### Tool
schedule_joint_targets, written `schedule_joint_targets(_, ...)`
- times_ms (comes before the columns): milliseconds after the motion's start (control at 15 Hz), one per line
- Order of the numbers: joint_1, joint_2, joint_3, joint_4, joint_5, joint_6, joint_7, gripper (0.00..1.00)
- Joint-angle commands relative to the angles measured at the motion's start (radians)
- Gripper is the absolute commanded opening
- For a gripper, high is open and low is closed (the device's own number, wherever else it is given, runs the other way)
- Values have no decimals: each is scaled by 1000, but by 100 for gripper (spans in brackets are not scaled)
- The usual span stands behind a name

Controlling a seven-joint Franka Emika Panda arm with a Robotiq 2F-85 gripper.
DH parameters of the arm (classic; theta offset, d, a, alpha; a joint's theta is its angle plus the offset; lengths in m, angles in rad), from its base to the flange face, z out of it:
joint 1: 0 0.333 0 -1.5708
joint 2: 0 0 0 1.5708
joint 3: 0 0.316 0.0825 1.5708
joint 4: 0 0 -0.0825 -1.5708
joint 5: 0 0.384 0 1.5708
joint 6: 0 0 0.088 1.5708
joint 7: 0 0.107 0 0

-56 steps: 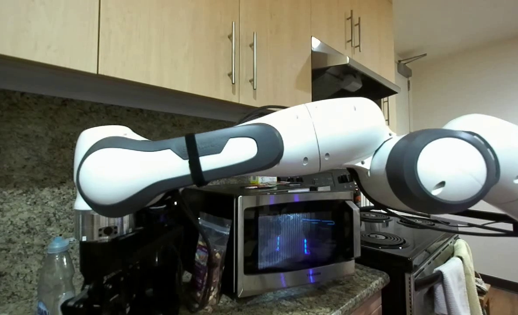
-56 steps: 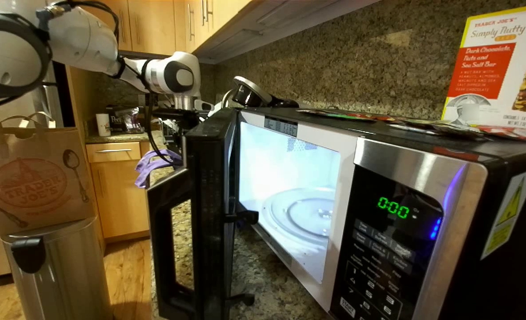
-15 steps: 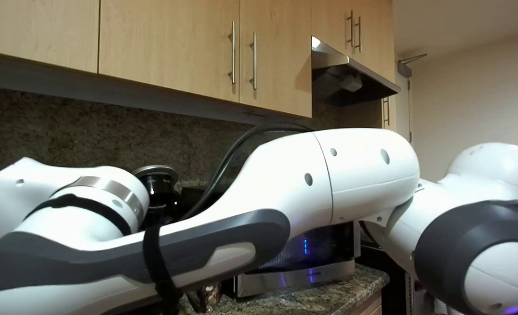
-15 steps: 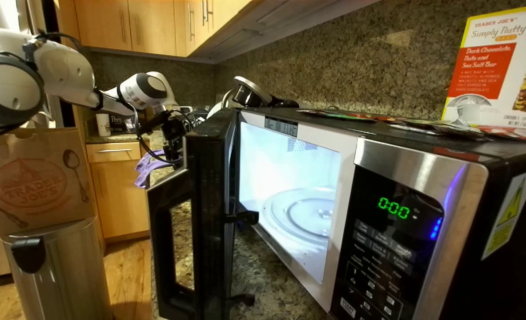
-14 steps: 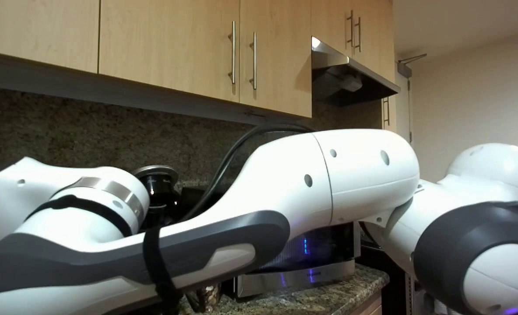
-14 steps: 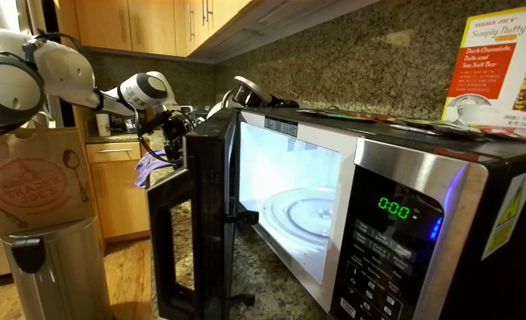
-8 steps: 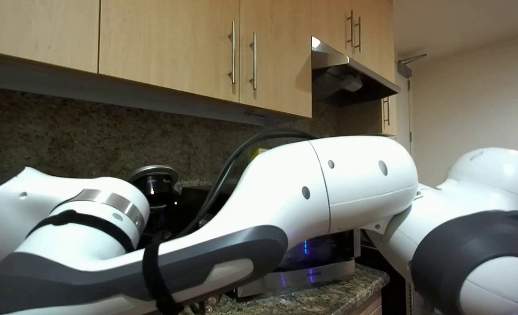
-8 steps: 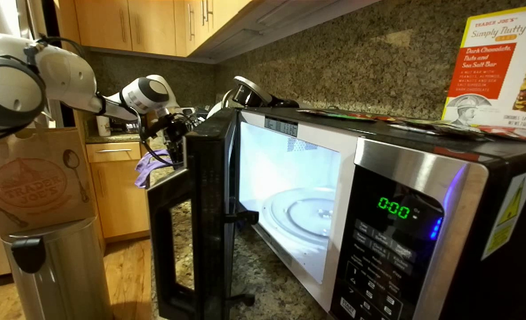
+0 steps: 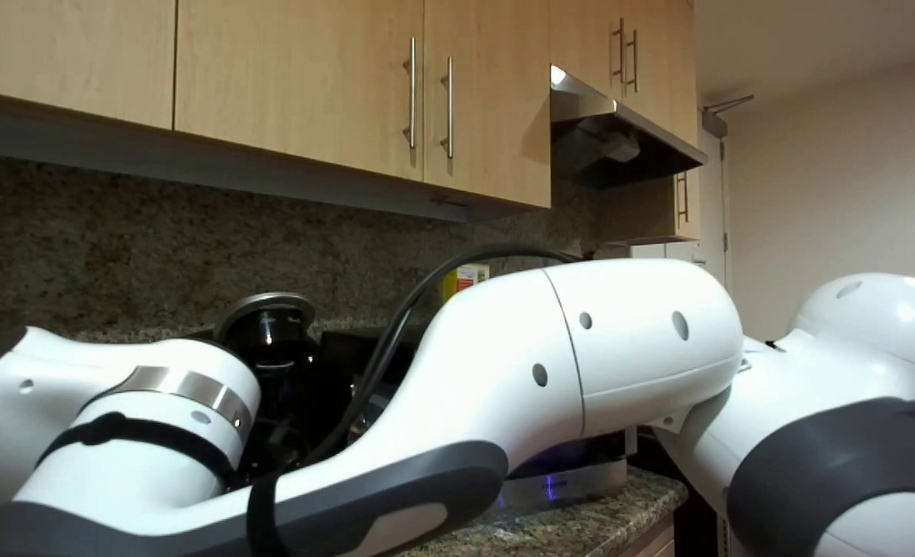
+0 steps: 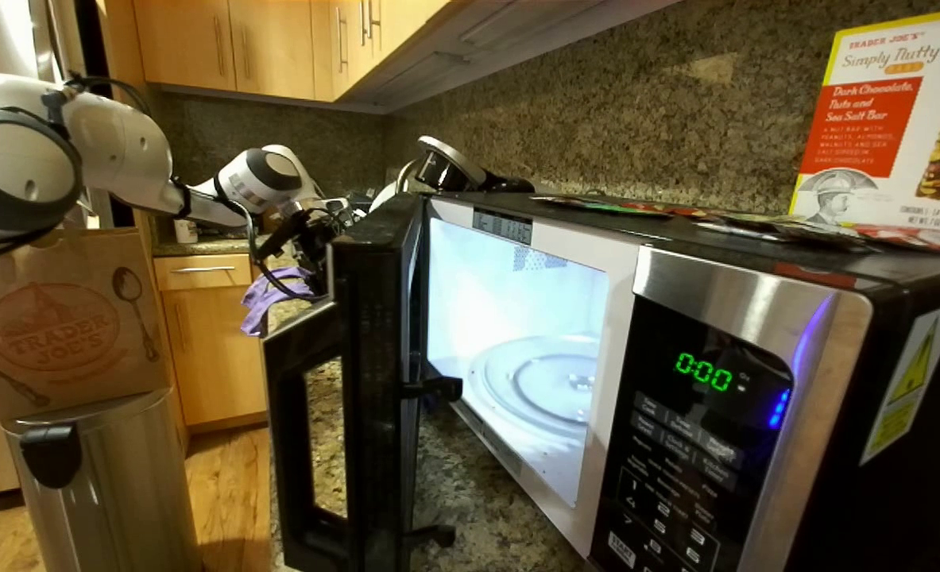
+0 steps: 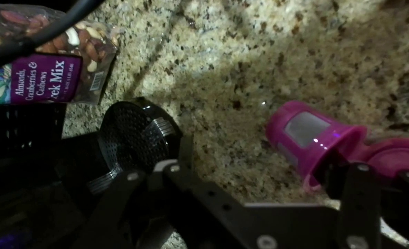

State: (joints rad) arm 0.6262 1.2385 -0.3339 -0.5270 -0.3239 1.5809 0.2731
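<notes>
My gripper (image 11: 259, 162) is open in the wrist view, its fingers wide apart with nothing between the tips. A pink reusable coffee pod (image 11: 303, 136) with a mesh window lies on its side on the granite counter (image 11: 225, 86). Its open mouth is by my right finger; I cannot tell if they touch. Its round pink lid (image 11: 398, 157) is partly hidden behind that finger. A black coffee machine's perforated part (image 11: 138, 136) is beside my left finger. In an exterior view the gripper (image 10: 311, 238) is partly hidden behind the microwave door (image 10: 374, 357).
A trail mix bag (image 11: 48, 76) and a black cable (image 11: 52, 31) are at the wrist view's upper left. The microwave (image 10: 724, 270) stands with its door open. The coffee machine (image 9: 271, 329) is behind the arm. A purple cloth (image 10: 267, 300) hangs at the counter edge.
Over the last seconds the arm has come down and the wrist has tilted from upright. In the last half second it has sunk a little more. The microwave door has not moved.
</notes>
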Motion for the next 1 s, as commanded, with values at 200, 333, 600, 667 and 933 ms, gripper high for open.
schedule_joint_targets(200, 14, 44, -19, 58, -2, 7, 27, 33)
schedule_joint_targets(333, 18, 48, -16, 58, 1, 13, 32, 20)
schedule_joint_targets(600, 11, 28, -2, 54, 16, 42, 5, 0)
schedule_joint_targets(667, 8, 18, 5, 52, 20, 53, -11, 0)
schedule_joint_targets(933, -47, 58, 78, 235, -21, 55, -116, 2)
